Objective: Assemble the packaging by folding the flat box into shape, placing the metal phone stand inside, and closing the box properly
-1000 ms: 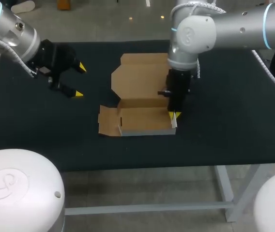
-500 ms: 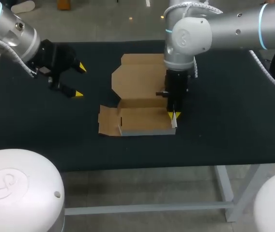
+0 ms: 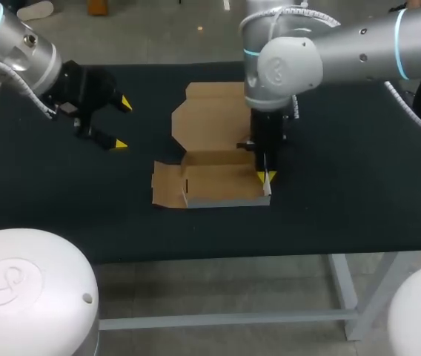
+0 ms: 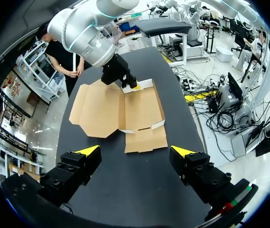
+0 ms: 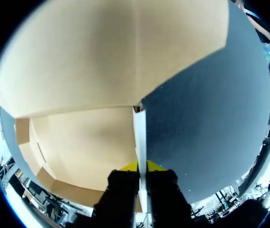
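Found the cardboard box (image 3: 210, 182) lying open near the middle of the black table (image 3: 344, 200), only partly formed. Noted the front wall (image 3: 221, 200) and right side wall (image 5: 140, 135) standing up, the left side flap (image 3: 164, 185) flat on the table, and the lid panel (image 3: 212, 122) spread flat behind the tray. Observed the right gripper (image 3: 264, 176) pointing straight down at the tray's right front corner, its fingers pinched onto the upright right side wall from both sides, as confirmed in the right wrist view. Observed the left gripper (image 3: 122, 123) held over the table well to the left of the box, fingers spread wide with nothing between them. Could not locate the metal phone stand in any view. Judged to be at an early stage, with folding under way on the right side only. Outstanding: raising and locking the left side, putting the stand inside, bringing the lid over and tucking it shut.
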`<state>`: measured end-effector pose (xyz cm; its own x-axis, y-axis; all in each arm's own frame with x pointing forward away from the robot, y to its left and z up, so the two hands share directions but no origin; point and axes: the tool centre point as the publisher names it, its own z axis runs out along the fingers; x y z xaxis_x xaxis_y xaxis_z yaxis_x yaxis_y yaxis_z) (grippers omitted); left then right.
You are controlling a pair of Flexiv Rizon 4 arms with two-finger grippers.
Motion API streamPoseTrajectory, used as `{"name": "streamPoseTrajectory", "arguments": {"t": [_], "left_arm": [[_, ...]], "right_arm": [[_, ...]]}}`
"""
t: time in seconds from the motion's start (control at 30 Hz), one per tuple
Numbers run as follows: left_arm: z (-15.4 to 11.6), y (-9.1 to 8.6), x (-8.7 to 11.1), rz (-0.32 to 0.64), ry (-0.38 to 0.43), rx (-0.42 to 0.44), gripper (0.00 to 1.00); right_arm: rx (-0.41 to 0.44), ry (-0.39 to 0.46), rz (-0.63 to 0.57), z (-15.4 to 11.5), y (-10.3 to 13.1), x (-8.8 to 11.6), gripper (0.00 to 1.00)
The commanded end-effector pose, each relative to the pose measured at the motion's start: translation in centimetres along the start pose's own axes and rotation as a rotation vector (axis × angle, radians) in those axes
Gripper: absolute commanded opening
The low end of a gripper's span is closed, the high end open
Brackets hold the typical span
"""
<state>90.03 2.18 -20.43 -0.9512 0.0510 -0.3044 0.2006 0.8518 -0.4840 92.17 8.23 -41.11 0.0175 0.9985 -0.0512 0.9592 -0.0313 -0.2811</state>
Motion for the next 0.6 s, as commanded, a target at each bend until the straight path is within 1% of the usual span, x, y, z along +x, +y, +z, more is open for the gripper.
{"name": "streamPoseTrajectory", "arguments": {"t": [0.03,0.2,0.6], "left_arm": [[-0.09,-0.06,-0.03,-0.001,0.003,-0.005,1.00],[-0.09,-0.06,-0.03,-0.001,0.003,-0.005,1.00],[-0.09,-0.06,-0.03,-0.001,0.003,-0.005,1.00]], "right_arm": [[-0.054,-0.002,0.000,0.68,-0.40,0.07,0.10],[-0.106,-0.019,0.015,0.93,-0.37,0.06,0.15],[-0.224,-0.060,0.046,0.97,-0.21,-0.15,0.16]]}}
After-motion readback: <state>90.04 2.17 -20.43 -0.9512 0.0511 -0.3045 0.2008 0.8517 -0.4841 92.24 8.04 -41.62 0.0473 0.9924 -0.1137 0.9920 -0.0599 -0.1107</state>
